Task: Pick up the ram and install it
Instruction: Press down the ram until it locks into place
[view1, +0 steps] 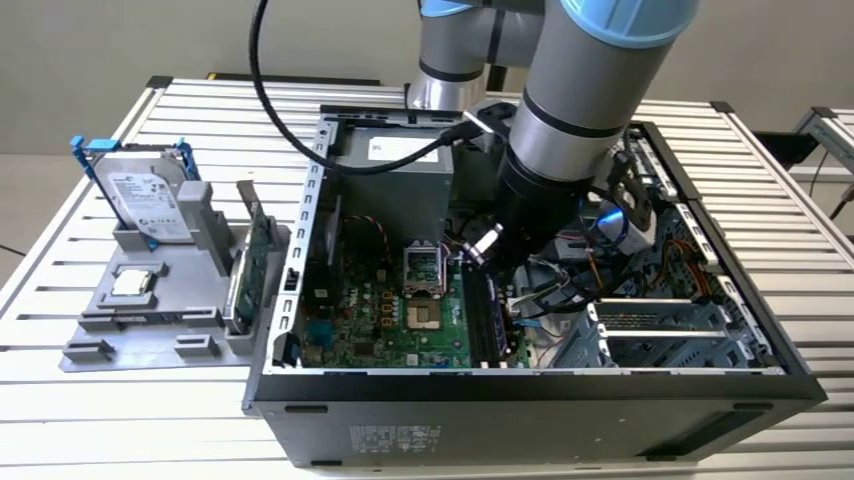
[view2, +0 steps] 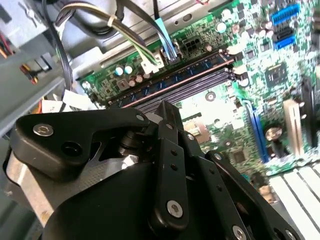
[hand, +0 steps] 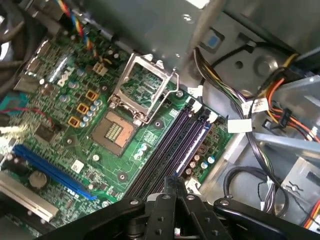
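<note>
1. Right now your black gripper (view1: 481, 252) is down inside the open black computer case (view1: 534, 400). In both wrist views its two fingers (hand: 169, 200) look pressed together with nothing between them.
2. Just under the fingertips (view2: 166, 111) you see the row of long dark memory slots (hand: 165, 145) on the green motherboard (hand: 65, 100).
3. The ram (view2: 175, 80), a long narrow stick with a line of dark chips on a blue-green face, stands in the slot nearest the board's edge, beside a cluster of small round capacitors (view2: 122, 70). The fingertips are near it, but you cannot tell from these views whether they touch it.
4. Beside the slots lies the square processor socket (hand: 115, 132), its metal frame (hand: 145, 87) tilted up.
5. Outside the case, on the exterior view's left, a grey holder (view1: 147, 320) on the slatted metal table (view1: 80, 420) carries the silver hard drive in a blue frame (view1: 134, 190) and an upright green expansion card (view1: 254, 260).
</note>
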